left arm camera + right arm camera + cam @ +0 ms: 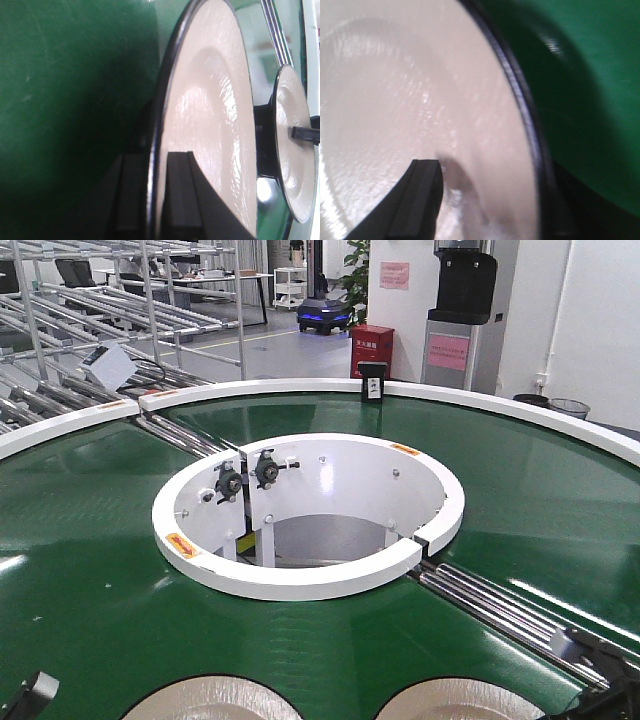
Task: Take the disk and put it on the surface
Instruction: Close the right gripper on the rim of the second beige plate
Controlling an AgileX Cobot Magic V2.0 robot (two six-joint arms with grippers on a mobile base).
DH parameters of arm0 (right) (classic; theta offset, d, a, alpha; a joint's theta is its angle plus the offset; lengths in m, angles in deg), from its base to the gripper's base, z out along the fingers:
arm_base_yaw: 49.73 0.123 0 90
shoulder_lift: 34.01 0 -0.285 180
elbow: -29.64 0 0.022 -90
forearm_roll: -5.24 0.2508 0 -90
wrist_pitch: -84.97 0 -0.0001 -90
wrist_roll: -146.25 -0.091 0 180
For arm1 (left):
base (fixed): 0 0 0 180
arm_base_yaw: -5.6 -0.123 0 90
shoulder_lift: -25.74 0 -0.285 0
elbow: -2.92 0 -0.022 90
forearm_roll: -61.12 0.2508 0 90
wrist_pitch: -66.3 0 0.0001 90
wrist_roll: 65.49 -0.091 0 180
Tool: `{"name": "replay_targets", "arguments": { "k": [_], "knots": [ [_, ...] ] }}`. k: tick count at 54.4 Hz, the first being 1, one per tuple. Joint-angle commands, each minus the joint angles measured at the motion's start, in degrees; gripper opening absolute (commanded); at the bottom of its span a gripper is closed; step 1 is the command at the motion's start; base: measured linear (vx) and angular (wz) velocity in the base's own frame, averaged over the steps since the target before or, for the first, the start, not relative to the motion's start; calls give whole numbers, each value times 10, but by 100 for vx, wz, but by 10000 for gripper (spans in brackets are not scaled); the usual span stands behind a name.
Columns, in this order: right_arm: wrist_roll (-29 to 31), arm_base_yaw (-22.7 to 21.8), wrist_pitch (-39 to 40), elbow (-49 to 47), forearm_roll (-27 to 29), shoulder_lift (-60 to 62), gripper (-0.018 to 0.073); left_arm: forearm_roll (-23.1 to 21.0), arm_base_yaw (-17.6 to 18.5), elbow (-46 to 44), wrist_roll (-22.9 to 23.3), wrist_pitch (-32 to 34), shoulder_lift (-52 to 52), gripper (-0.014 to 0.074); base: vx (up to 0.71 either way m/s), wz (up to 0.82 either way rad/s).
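Two beige disks with thin black rims lie at the near edge of the front view, a left disk (210, 702) and a right disk (455, 702), over the green belt. In the left wrist view, my left gripper (160, 160) is shut on the left disk (210, 100), one finger on its face and one under the rim. The right disk (292, 150) shows beyond it. My right gripper (492, 172) is open, straddling the rim of the right disk (395, 90); one finger (420, 200) hovers over its face. The dark glossy surface is out of view.
The green conveyor belt (90, 540) curves around a white ring housing (300, 585) with bearings. Steel rollers (500, 605) cross the belt at right. A small black sensor box (372, 385) stands on the far white rim. Racks and a red cabinet stand behind.
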Motion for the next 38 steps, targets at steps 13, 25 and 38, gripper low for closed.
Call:
{"name": "replay_targets", "arguments": {
  "k": [13,25,38],
  "knots": [
    [-35,8,-37,-15,35,23,57,-60,0,-10,-3,-39,-21,-4,0,0],
    [-73,8,-55,-15,45,57,-12,-65,0,-17,-2,-62,-21,-4,0,0],
    [-166,8,-60,-45,107,150,-8,-65,0,-30,3,-97,-24,-1,0,0]
  ]
}}
